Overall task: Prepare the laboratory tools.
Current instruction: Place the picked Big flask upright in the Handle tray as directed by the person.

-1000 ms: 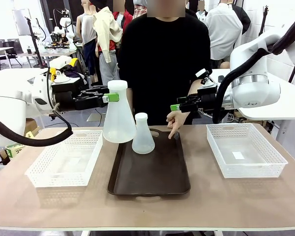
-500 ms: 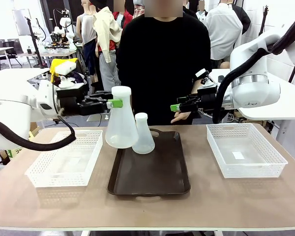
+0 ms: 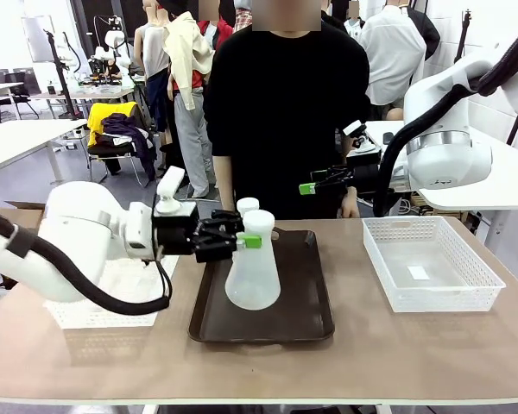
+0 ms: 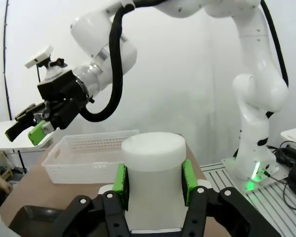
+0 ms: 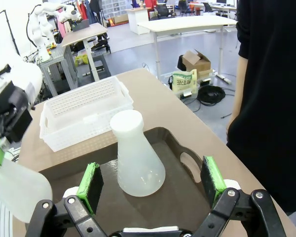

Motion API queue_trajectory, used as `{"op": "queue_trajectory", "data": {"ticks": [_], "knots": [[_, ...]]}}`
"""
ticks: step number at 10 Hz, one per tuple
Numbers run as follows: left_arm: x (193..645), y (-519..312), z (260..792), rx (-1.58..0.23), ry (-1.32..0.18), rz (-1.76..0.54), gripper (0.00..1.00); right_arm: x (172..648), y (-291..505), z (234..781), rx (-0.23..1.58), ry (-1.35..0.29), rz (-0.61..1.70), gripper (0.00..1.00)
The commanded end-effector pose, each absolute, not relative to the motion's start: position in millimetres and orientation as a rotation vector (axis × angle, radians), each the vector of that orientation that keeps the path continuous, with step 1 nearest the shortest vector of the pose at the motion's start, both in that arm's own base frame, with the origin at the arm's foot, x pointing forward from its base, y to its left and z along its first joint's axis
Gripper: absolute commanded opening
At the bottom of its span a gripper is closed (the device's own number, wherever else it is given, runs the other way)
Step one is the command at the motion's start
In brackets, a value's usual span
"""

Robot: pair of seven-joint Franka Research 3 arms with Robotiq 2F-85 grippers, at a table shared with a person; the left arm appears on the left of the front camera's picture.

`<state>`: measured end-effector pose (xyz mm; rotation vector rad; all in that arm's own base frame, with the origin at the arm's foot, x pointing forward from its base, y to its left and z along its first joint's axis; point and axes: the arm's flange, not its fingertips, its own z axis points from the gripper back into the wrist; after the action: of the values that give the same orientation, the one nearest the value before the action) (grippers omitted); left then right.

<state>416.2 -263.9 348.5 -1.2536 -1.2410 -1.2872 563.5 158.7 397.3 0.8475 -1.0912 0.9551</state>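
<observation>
Left gripper: the left gripper (image 3: pixel 246 241) reached in from nine o'clock over the tray and its green pads (image 4: pixel 121 178) were clamped on the neck of the large flask (image 3: pixel 253 274). In the left wrist view the same neck (image 4: pixel 153 173) sat squeezed between both pads.
Large flask: it hung upright in the left gripper's grip, in the air over the brown tray (image 3: pixel 304 310). In the right wrist view only its rounded side showed, at eight o'clock (image 5: pixel 15 187).
Small flask: the small flask (image 3: pixel 247 206) stood behind the large one, toward twelve o'clock on the tray, mostly hidden in the front view. The right wrist view showed it upright on the tray (image 5: pixel 138 158), free of any grip.
Right gripper: the right gripper (image 3: pixel 307 188) hung in the air at about one o'clock from the tray, in front of the person, its fingers spread wide and holding nothing. In its own view the pads (image 5: pixel 91 180) stood well apart, with the small flask farther off between them.
Baskets: a white basket (image 3: pixel 423 267) lay at three o'clock from the tray; another (image 3: pixel 112 302) lay at nine o'clock, partly behind the left arm.
Person: a person in black (image 3: pixel 285 112) stood at the far side of the table (image 3: pixel 397 358).
</observation>
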Motion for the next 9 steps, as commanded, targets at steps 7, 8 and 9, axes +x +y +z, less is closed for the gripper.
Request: {"op": "queue_trajectory", "data": {"ticks": [7, 8, 9], "knots": [[470, -276, 281, -1.107, -1.312, -1.164, 0.00, 564, 159, 398, 0.849, -1.077, 0.957, 1.00], [473, -276, 276, -1.091, -1.290, -1.165, 0.00, 564, 159, 398, 0.849, -1.077, 0.957, 1.00], [473, -276, 276, -1.094, -1.290, -1.165, 0.00, 564, 159, 398, 0.849, -1.077, 0.957, 1.00]]}}
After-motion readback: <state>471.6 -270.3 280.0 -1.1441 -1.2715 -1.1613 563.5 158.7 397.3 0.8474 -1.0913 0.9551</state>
